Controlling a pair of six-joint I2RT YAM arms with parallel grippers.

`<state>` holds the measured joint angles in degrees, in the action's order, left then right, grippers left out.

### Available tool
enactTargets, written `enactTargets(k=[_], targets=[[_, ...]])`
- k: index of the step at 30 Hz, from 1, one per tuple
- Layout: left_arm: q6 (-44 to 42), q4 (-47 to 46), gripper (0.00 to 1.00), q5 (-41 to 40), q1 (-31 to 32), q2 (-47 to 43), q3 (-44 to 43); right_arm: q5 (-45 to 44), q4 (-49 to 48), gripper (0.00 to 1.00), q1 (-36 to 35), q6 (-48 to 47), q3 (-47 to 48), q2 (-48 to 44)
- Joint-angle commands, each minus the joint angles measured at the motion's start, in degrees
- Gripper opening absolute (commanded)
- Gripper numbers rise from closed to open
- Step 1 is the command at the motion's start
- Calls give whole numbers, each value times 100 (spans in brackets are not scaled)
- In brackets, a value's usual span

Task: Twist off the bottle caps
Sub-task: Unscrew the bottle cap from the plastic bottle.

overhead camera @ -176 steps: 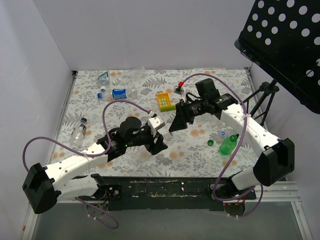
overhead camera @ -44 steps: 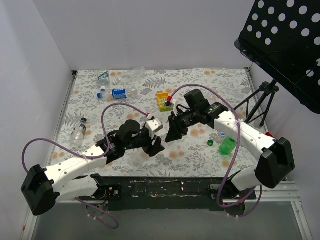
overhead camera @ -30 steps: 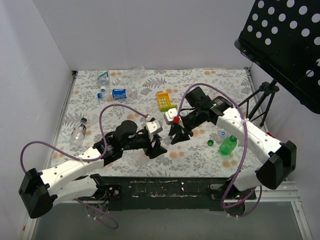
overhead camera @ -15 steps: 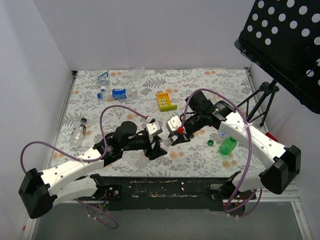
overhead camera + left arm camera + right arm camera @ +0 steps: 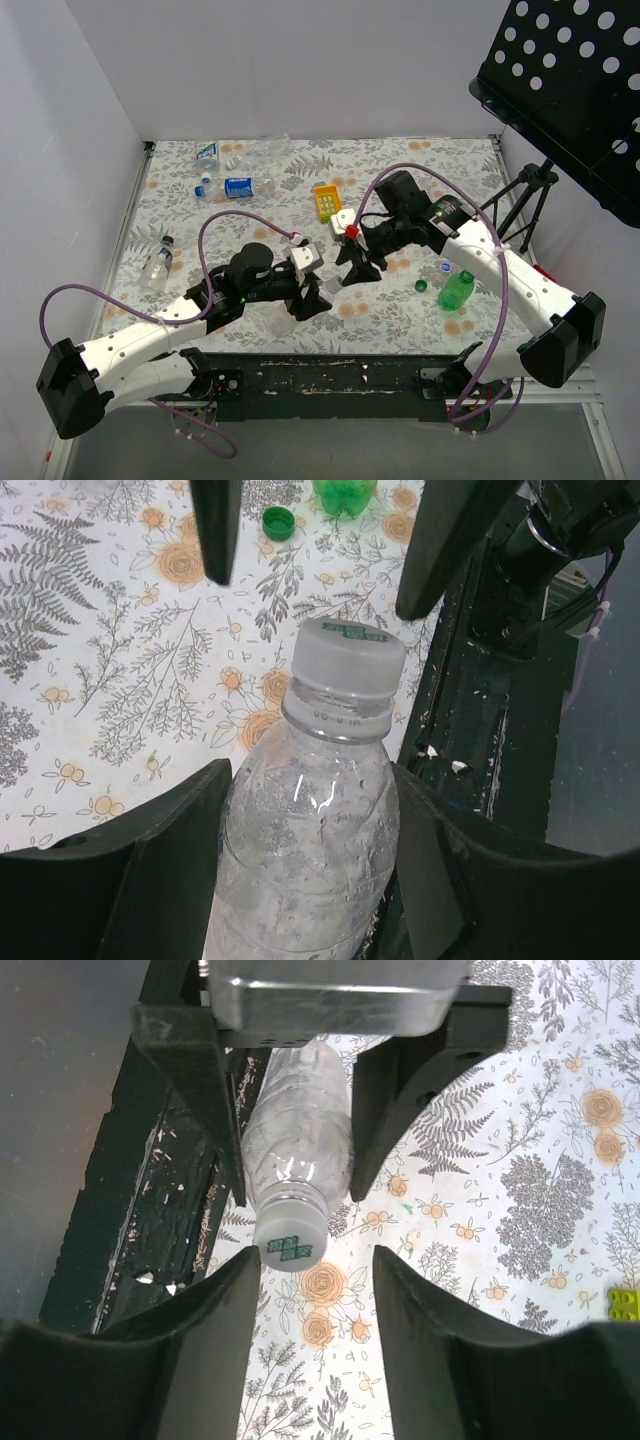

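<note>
Between the fingers (image 5: 170,850) of the left tool (image 5: 305,790) sits a clear bottle (image 5: 310,840), clamped around its body just below the shoulder. Its neck and white cap (image 5: 347,658) stick out past the fingertips. The cap is on the neck, with a small green mark printed on top.

Facing that cap is the right tool (image 5: 318,1260), spread wide. Its two fingers (image 5: 215,1330) stand to either side of the cap (image 5: 288,1243). From the right wrist view the cap lies at the mouth of the gap, nearer the finger on that view's left side, and neither finger visibly presses on it. The bottle (image 5: 300,1130) runs straight away from this tool, back into the left tool's grip.

From above, the two tools (image 5: 305,295) (image 5: 355,270) meet nose to nose over the near middle of the flowered counter (image 5: 400,170).

To the outer side of the right tool a green bottle (image 5: 456,290) lies on the counter, with a loose green cap (image 5: 421,285) and a blue cap (image 5: 445,267) just beside it. Beyond the right tool rests a yellow block (image 5: 327,203). Far past the left tool lies a blue-labelled bottle (image 5: 238,186).
</note>
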<state>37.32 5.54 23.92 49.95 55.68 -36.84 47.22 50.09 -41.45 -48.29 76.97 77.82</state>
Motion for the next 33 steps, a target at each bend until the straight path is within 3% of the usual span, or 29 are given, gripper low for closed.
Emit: enactTargets(k=[1,6,13,18,22,27,33], targets=[[-23,184,0,7,-3,-163,72,-3,-69,59,120,399,222,-162],[-14,202,0,-54,-3,-198,89,138,-69,67,304,470,117,-364],[-6,228,0,-124,-3,-198,45,446,-121,70,559,645,64,-601],[-6,237,0,-160,-3,-198,36,-46,-543,79,726,1610,221,-672],[-5,254,0,-177,-3,-198,10,225,-605,85,937,2174,362,-540],[21,255,0,-221,-3,-163,1,911,-587,85,1043,2456,266,-364],[47,255,0,-309,-3,-154,-8,868,-921,83,1052,3245,117,-259]])
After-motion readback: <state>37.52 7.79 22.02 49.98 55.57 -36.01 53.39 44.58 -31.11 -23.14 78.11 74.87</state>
